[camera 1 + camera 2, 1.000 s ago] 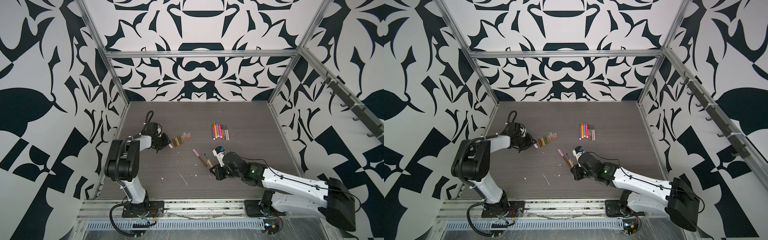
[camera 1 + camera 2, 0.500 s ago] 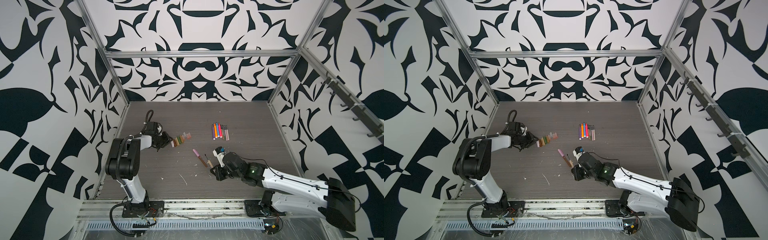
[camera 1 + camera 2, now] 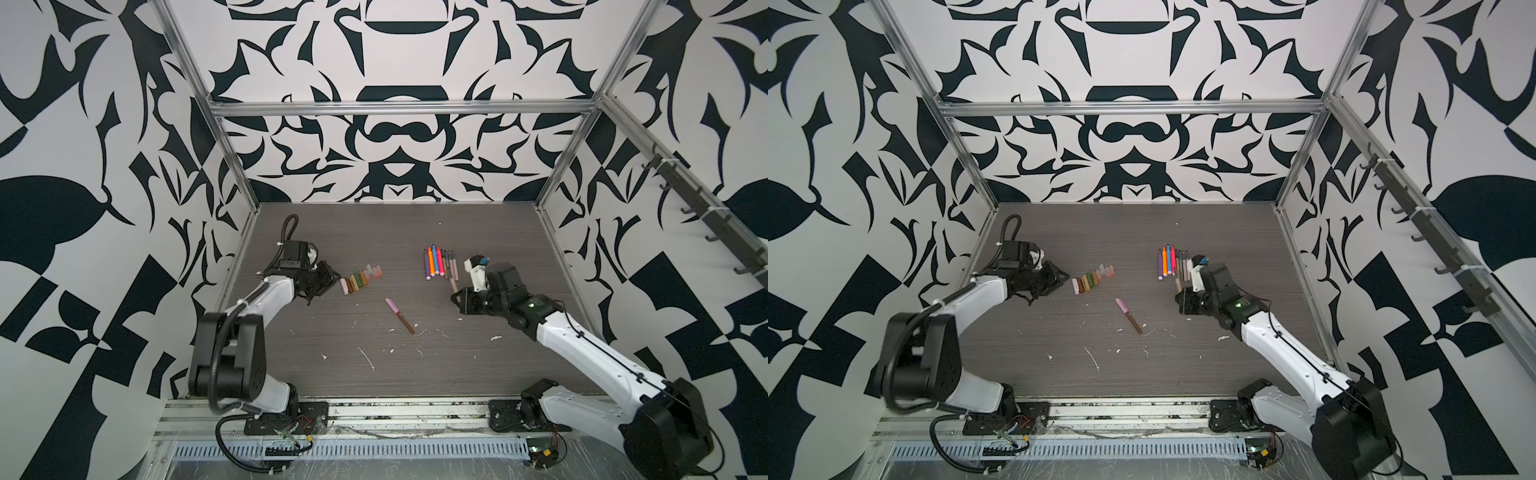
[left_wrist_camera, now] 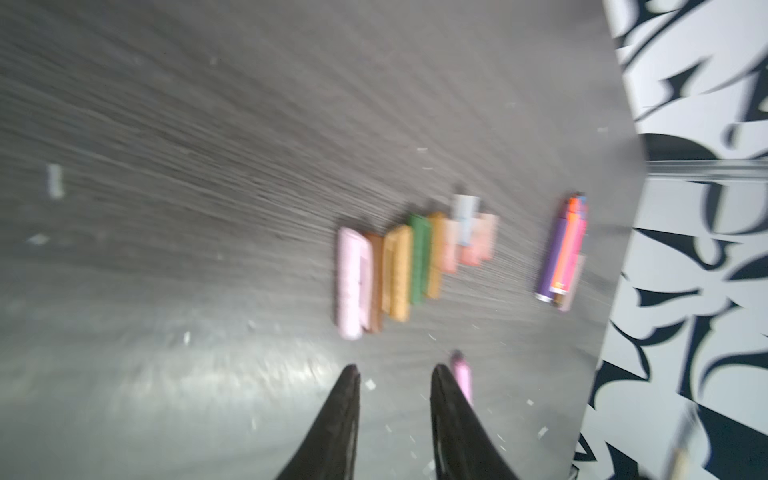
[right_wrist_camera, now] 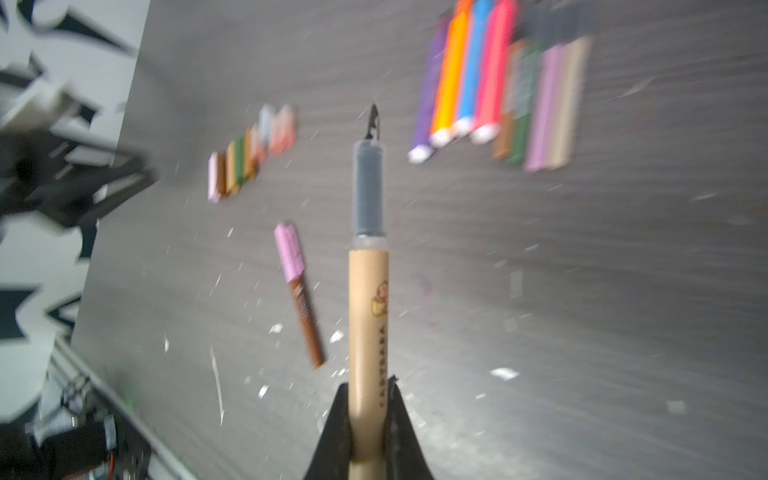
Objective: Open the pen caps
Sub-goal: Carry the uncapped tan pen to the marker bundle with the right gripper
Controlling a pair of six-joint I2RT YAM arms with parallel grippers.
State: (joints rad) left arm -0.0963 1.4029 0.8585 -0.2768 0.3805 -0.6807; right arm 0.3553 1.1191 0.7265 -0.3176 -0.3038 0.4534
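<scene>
Nearest me, at the lower middle of a top view, white flecks [image 3: 368, 358] litter the table [image 3: 291, 374]. Just above them lies the 1 pen I judge is left to open, a brown pen [image 3: 404, 321] with a lilac cap [image 3: 391, 304]. Its long axis runs diagonally, cap end toward upper left, body end toward lower right. So the cap faces the left gripper [image 4: 395, 370], whose jaws stand narrowly apart with nothing between them. The body faces the right gripper [image 5: 368, 384], which is clamped on a tan pen [image 5: 368, 316] with its tip bare. The right one looks slightly nearer, but I reckon it must set its load down first. Farther back, the pen caps [image 3: 360, 279] sit in a row left of centre and the pens [image 3: 439, 265] in a row right of centre.
</scene>
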